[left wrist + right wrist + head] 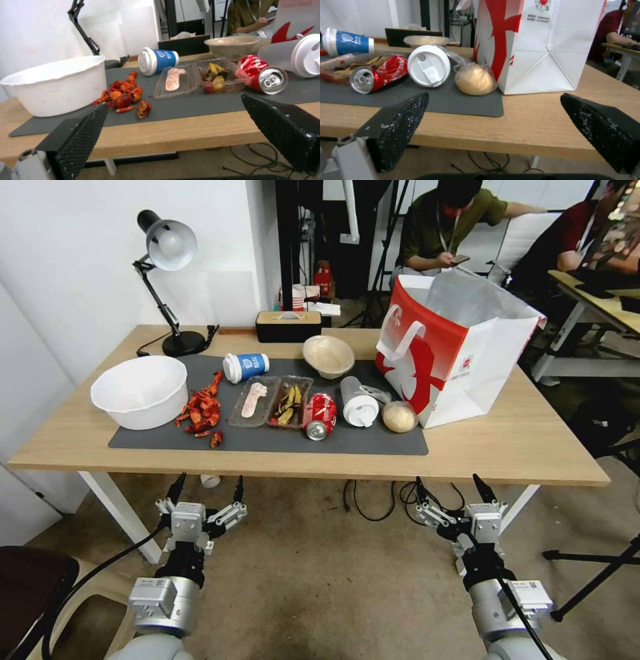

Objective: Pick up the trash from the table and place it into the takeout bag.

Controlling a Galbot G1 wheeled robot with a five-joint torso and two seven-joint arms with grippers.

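Observation:
Trash lies on the dark mat of the table: a blue-sleeved coffee cup on its side, a beige paper bowl, a crushed red soda can, a clear white-lidded cup and a tan bun-like ball in a clear plastic bag. The red and white takeout bag stands open at the right of the mat. My left gripper and right gripper both hang open and empty below the table's front edge. The can and blue cup face the left wrist; the ball, lidded cup and bag face the right wrist.
A big white bowl, red shell scraps and two clear trays with food leftovers share the mat. A desk lamp and black tissue box stand at the back. Cables hang under the table.

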